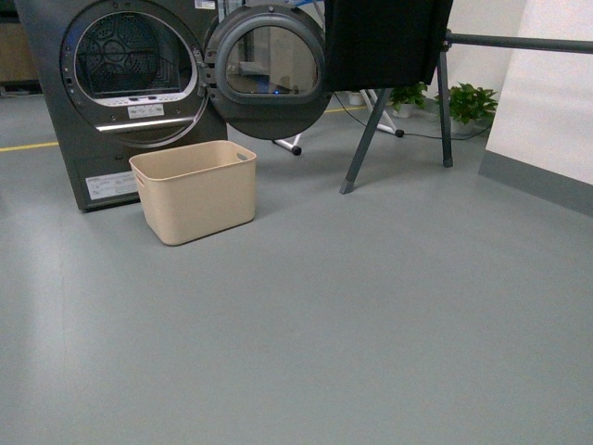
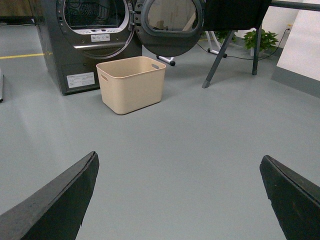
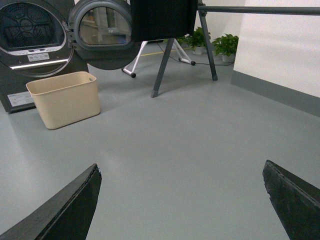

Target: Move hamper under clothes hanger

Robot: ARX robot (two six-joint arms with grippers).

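Note:
The beige hamper [image 1: 199, 190] stands on the grey floor right in front of the dryer, left of the clothes hanger [image 1: 398, 88]. That rack has a dark cloth draped over its bar and angled dark legs. In the left wrist view the hamper [image 2: 132, 82] lies well ahead of my left gripper [image 2: 180, 165], which is open over bare floor. In the right wrist view the hamper [image 3: 65, 97] sits far off to one side of my open right gripper [image 3: 182, 167], and the clothes hanger [image 3: 175, 30] stands beyond. Neither gripper shows in the front view.
A dark grey dryer [image 1: 120, 83] with its round door [image 1: 269, 74] swung open stands behind the hamper. Potted plants [image 1: 471, 104] and a cable lie behind the rack. A white wall panel [image 1: 547, 93] with a grey skirting juts in at the right. Grey floor stretches between me and the hamper.

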